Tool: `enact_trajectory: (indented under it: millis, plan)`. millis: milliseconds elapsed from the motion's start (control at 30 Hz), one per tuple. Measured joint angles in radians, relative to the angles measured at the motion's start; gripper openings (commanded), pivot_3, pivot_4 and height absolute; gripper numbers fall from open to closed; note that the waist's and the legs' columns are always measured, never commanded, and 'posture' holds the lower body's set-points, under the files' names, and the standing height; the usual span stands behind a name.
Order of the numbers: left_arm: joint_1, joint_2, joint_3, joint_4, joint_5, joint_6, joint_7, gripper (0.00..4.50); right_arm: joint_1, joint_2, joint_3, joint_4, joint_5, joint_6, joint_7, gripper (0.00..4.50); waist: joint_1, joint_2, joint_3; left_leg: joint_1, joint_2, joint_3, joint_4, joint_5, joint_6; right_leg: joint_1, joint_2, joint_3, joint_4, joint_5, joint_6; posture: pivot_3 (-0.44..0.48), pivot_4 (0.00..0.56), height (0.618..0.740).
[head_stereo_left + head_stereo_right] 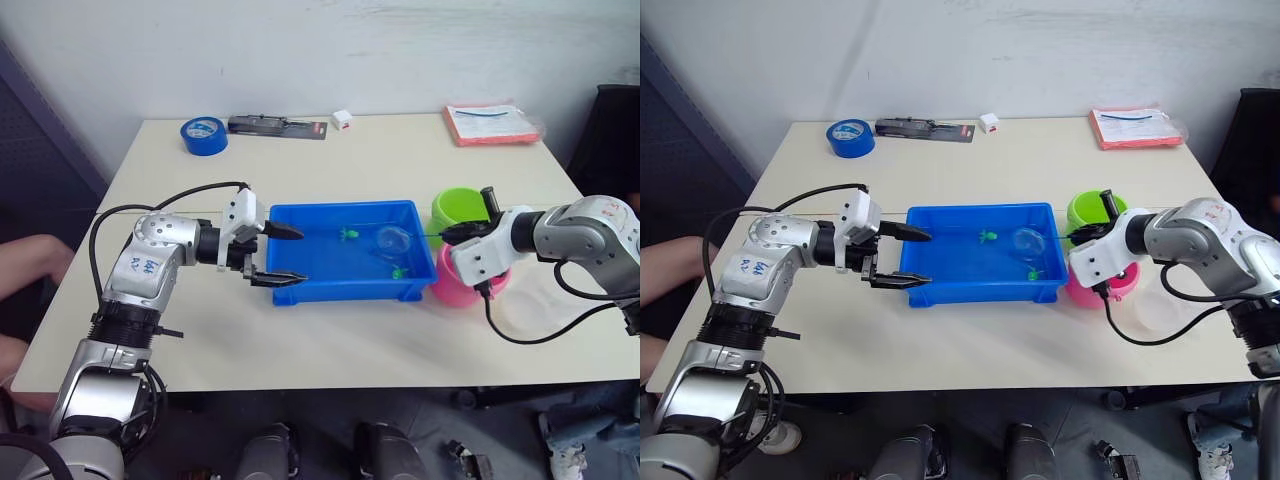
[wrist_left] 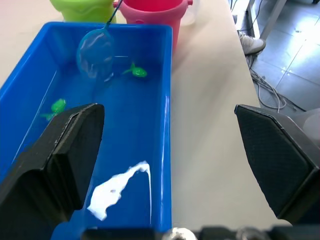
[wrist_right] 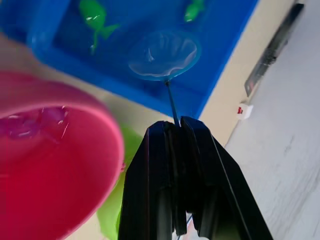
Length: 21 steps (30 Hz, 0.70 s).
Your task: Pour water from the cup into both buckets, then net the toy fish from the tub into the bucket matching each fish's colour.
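The blue tub (image 1: 300, 215) sits mid-table with two green toy fish (image 1: 348, 233) (image 1: 398, 270) in its water. My right gripper (image 1: 447, 235) is shut on the thin handle of the net, whose blue hoop (image 1: 392, 238) hangs over the tub's right part, between the fish. By that gripper stand the green bucket (image 1: 458, 205) and the pink bucket (image 1: 452, 288); the pink bucket (image 3: 50, 150) holds water with pinkish shapes. The clear cup (image 1: 1162, 308) stands right of the pink bucket. My left gripper (image 1: 292, 255) is open, its fingers (image 1: 283, 231) spread over the tub's left end.
At the table's far edge lie a blue tape roll (image 1: 204, 135), a black packaged tool (image 1: 277, 126), a small white cube (image 1: 342, 119) and a red booklet (image 1: 490, 123). Black cables loop from both wrists. A person's leg (image 1: 30, 262) shows at the left.
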<state>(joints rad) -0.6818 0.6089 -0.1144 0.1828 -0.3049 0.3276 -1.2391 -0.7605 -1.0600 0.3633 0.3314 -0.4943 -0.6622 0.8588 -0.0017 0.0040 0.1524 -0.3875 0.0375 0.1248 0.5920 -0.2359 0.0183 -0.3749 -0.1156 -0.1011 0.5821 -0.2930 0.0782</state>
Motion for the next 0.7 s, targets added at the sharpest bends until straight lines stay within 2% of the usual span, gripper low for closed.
enact_trajectory:
  millis: [133,267,467,700]
  plan:
    - [0.018,0.001,0.013,-0.034,-0.006,0.016,0.015,4.50,-0.007,0.004,0.019,0.030,-0.001,-0.080,0.013,0.80,-0.001,0.000,0.000,0.001,0.002,-0.002,0.000,0.001,-0.003,0.000,0.001,-0.001,0.003,-0.001,-0.002,0.000,0.150,0.740]
    - [0.024,0.001,0.018,-0.054,-0.008,0.025,0.025,4.50,0.018,0.003,0.015,0.022,0.053,-0.081,0.052,0.80,-0.002,0.000,0.000,0.002,0.002,-0.002,0.000,0.001,-0.003,0.001,0.001,-0.001,0.003,-0.002,-0.003,0.000,0.150,0.740]
    - [0.027,0.001,0.022,-0.058,-0.010,0.038,0.035,4.50,0.092,0.001,-0.035,-0.040,0.159,-0.006,0.113,0.80,0.000,0.000,0.000,0.002,0.002,-0.002,0.001,0.001,-0.002,0.001,0.001,-0.001,0.003,-0.001,-0.002,0.000,0.150,0.740]
    - [0.024,-0.004,0.022,-0.057,-0.010,0.038,0.035,4.50,0.098,-0.014,-0.065,-0.039,0.203,0.059,0.179,0.80,0.000,0.000,0.000,0.002,0.002,-0.002,0.001,0.001,-0.002,0.001,0.001,-0.001,0.003,-0.001,-0.003,0.000,0.150,0.740]
